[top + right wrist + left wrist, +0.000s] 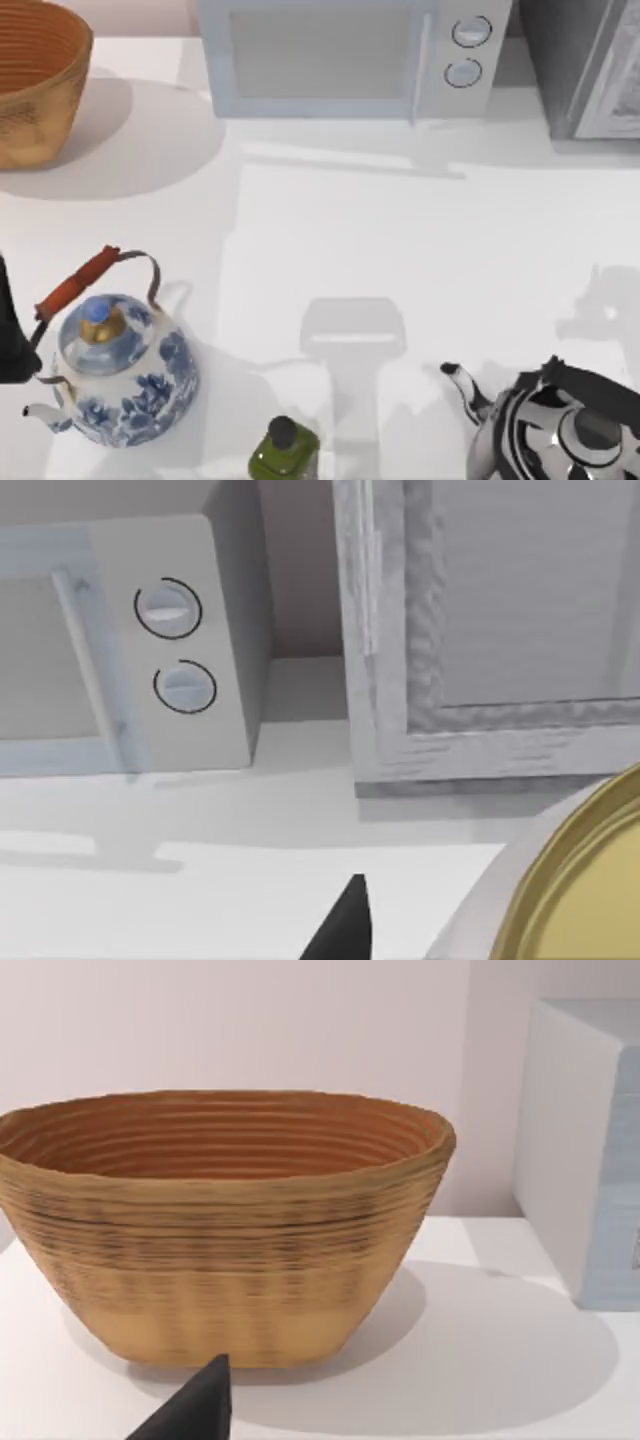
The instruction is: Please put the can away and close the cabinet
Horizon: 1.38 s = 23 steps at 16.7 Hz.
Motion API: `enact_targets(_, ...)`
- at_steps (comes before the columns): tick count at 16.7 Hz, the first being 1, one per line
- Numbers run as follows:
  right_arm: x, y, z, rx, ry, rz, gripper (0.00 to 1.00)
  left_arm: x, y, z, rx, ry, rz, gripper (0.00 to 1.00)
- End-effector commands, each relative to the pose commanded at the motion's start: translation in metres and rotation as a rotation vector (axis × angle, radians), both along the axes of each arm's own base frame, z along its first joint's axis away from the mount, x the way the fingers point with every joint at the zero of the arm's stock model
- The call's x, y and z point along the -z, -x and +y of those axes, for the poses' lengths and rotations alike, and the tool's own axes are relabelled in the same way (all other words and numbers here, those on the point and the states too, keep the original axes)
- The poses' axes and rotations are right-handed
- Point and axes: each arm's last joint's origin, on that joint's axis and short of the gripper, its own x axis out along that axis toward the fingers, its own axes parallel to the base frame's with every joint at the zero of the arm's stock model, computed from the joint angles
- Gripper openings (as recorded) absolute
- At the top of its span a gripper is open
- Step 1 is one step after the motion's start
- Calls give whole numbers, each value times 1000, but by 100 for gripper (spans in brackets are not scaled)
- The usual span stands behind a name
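Right wrist view: can (pixel 585 880) sits close under the camera, facing cabinet (pixel 500 630), likely gripped; jaws' state unclear. Left arm parked by basket (pixel 220 1230).

Microwave (pixel 355 55) at table's (pixel 400 240) back. Woven basket (pixel 30 80) well left of microwave. Blue-white kettle (pixel 120 370), green bottle (pixel 285 450), striped kettle (pixel 560 425) well in front of microwave.

My left arm (pixel 12 330) sits at the table's left edge, a dark shape low beside the rim. One black fingertip (pixel 195 1408) of its two-finger left gripper pokes into the left wrist view. A black fingertip (pixel 345 925) of my right gripper shows in the right wrist view.
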Motion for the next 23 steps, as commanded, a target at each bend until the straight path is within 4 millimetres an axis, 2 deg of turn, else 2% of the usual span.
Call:
enact_targets(3, 27, 18, -11, 20, 28, -123, 0, 0, 0, 0, 0, 0, 0, 100)
enact_targets(7, 56, 24, -17, 35, 69, -190, 0, 0, 0, 0, 0, 0, 0, 100)
enact_targets(14, 60, 24, -18, 35, 73, -190, 0, 0, 0, 0, 0, 0, 0, 100)
enact_targets(16, 53, 23, -17, 31, 73, -179, 0, 0, 0, 0, 0, 0, 0, 100)
enact_targets(18, 35, 22, -16, 23, 74, -156, 0, 0, 0, 0, 0, 0, 0, 100)
enact_targets(20, 8, 19, -14, 16, 76, -130, 0, 0, 0, 0, 0, 0, 0, 100)
enact_targets(23, -51, 6, -10, 6, 79, -109, 0, 0, 0, 0, 0, 0, 0, 100)
